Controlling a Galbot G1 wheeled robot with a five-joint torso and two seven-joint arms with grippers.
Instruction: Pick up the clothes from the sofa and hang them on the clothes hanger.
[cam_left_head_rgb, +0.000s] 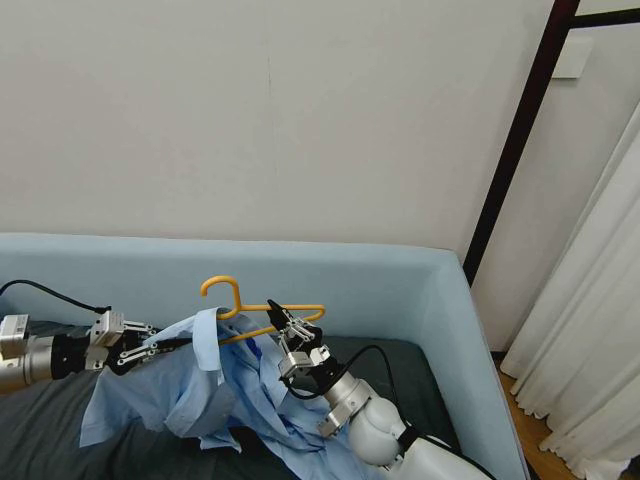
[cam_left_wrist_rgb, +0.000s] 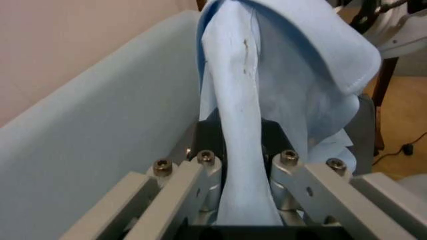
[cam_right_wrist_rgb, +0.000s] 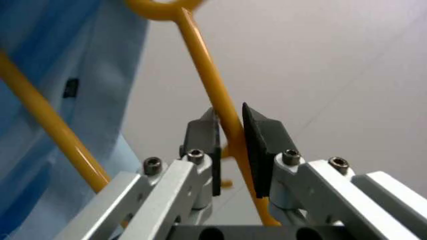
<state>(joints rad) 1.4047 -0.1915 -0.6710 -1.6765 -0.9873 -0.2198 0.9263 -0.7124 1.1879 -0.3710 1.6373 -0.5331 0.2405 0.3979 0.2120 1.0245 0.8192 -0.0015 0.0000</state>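
Note:
A light blue shirt (cam_left_head_rgb: 200, 385) hangs partly over a yellow hanger (cam_left_head_rgb: 232, 296) above the dark sofa seat. My left gripper (cam_left_head_rgb: 168, 346), reaching in from the left, is shut on a fold of the shirt (cam_left_wrist_rgb: 243, 165) near the collar. My right gripper (cam_left_head_rgb: 284, 322) comes up from below and is shut on the yellow hanger's bar (cam_right_wrist_rgb: 227, 120), holding it raised in front of the sofa back. In the right wrist view the blue cloth (cam_right_wrist_rgb: 60, 65) hangs behind a bar of the hanger. The shirt's lower part trails onto the seat.
The sofa has a pale blue back and arm (cam_left_head_rgb: 440, 290) and a dark grey seat (cam_left_head_rgb: 50, 440). A white wall rises behind. A dark post (cam_left_head_rgb: 515, 130) and white curtains (cam_left_head_rgb: 590, 330) stand to the right.

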